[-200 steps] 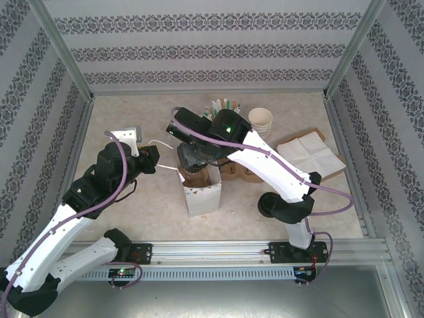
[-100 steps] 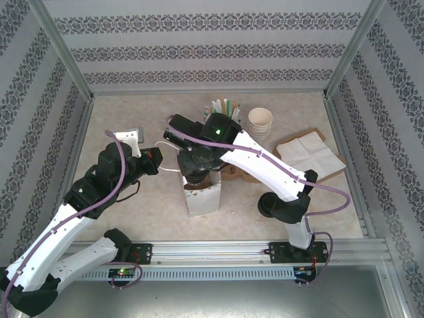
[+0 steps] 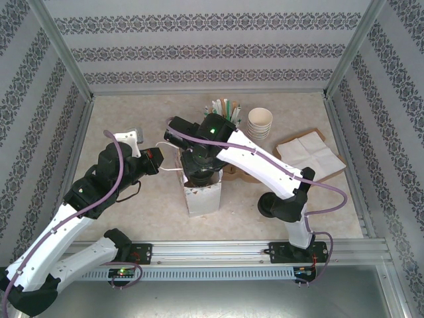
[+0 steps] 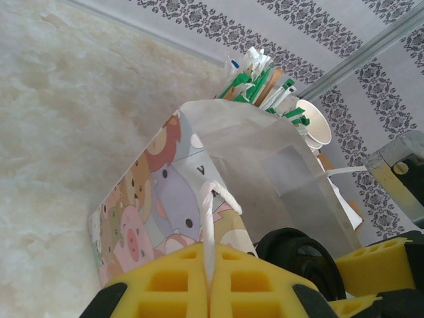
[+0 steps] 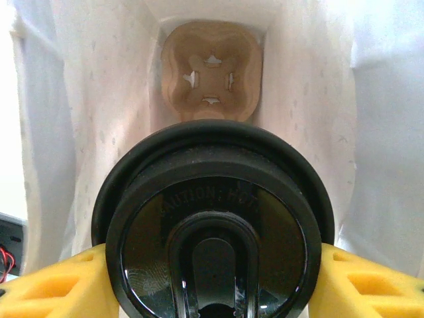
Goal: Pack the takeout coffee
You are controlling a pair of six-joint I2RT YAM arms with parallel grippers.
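Observation:
The takeout coffee (image 5: 212, 225), a cup with a round black lid, sits between the yellow fingers (image 5: 53, 285) of my right gripper (image 5: 212, 281), which is shut on it. It hangs inside the mouth of the white paper bag (image 3: 203, 197), above a brown cardboard carrier (image 5: 212, 79) lying on the bag's floor. My left gripper (image 4: 211, 278) is shut on the bag's white twisted handle (image 4: 211, 212) and holds that side up. The bag (image 4: 159, 192) has cartoon animals printed on its outside. In the top view the right gripper (image 3: 201, 173) reaches down into the bag and the left gripper (image 3: 152, 161) is just left of it.
Stacked white lidless paper cups (image 3: 260, 122) and a holder of straws and stirrers (image 3: 225, 107) stand behind the bag. White napkins on a brown sheet (image 3: 310, 154) lie at the right. Patterned walls close in three sides.
My right gripper has lowered the coffee into the opening. The left gripper has just closed on the handle.

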